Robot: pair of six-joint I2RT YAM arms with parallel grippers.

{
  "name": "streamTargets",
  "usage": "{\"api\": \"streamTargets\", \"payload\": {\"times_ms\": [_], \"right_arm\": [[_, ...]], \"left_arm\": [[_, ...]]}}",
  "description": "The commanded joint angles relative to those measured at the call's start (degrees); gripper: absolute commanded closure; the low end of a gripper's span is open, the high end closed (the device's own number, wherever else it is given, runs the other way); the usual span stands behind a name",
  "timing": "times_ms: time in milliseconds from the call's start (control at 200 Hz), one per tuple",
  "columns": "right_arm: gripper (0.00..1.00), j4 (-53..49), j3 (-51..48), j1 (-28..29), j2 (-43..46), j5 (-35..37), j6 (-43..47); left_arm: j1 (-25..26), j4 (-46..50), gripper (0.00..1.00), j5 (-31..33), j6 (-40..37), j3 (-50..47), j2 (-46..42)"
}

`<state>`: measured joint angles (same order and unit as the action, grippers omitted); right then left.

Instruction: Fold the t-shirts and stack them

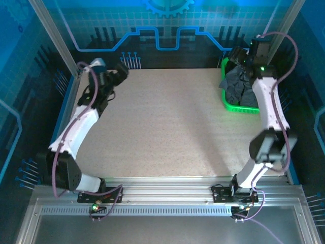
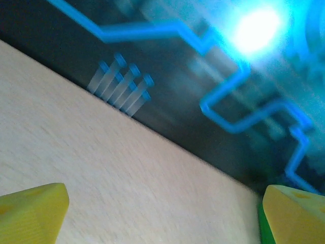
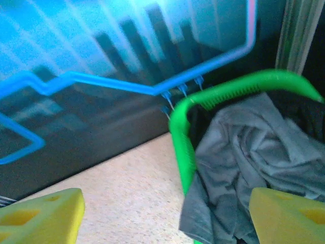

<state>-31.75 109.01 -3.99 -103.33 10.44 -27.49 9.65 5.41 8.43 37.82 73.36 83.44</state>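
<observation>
Right gripper (image 3: 165,203) is hanging with its two yellow fingers (image 3: 40,218) spread wide and nothing between them, so I am reading it as empty. It is pointing at the green basket (image 3: 179,137), which is sitting just ahead of it and a little toward its right finger. The grey t-shirt (image 3: 244,147) is lying inside this basket as a crumpled heap, and one fold is reaching down close to the rim nearest to the fingers. I am not able to pick out the black t-shirt with certainty: a dark patch deeper in the basket, beyond the grey cloth, can be the shirt or can be only shadow. On the other side, the left gripper (image 2: 165,213) is also standing wide and empty. It is hovering high over the bare table (image 1: 167,127), with only the speckled surface under and ahead of its fingers and the blue back wall further on, and it is well apart from the basket. I am judging that the task is only at its very beginning: no shirt is lying spread on the table, nothing is folded, and no stack is started. All the work is remaining, namely taking each shirt out, laying it flat, folding it and putting one on the other.
</observation>
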Motion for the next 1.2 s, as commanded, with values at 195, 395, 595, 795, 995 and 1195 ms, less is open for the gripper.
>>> {"api": "streamTargets", "payload": {"times_ms": [195, 395, 595, 795, 995, 1195], "right_arm": [[0.16, -22.40, 16.81, -5.48, -26.80, -8.65, -6.21], [0.28, -22.77, 20.55, -6.05, -37.51, -13.19, -8.82], [0.84, -17.42, 16.63, -7.32, -35.56, -13.02, -11.98], [1.00, -7.10, 5.31, -6.08, -20.56, -6.05, -10.19], [1.00, -1.41, -2.91, -2.00, -3.58, 1.68, -9.33], [1.00, 2.22, -0.40, 4.66, 8.59, 7.99, -6.41]], "left_arm": [[16.20, 10.06, 0.12, -13.82, 3.86, 6.21, 5.89], [18.16, 8.19, 0.24, -19.07, 6.64, 3.86, 4.86], [18.21, 8.41, 0.30, -17.81, 6.08, 1.18, 0.85], [18.19, 8.52, 0.35, -18.00, 6.49, -0.14, -0.08], [18.17, 8.13, 0.36, -17.43, 6.37, -0.35, 0.73], [18.21, 9.96, 0.36, -16.46, 5.06, 1.70, 2.04]]}}
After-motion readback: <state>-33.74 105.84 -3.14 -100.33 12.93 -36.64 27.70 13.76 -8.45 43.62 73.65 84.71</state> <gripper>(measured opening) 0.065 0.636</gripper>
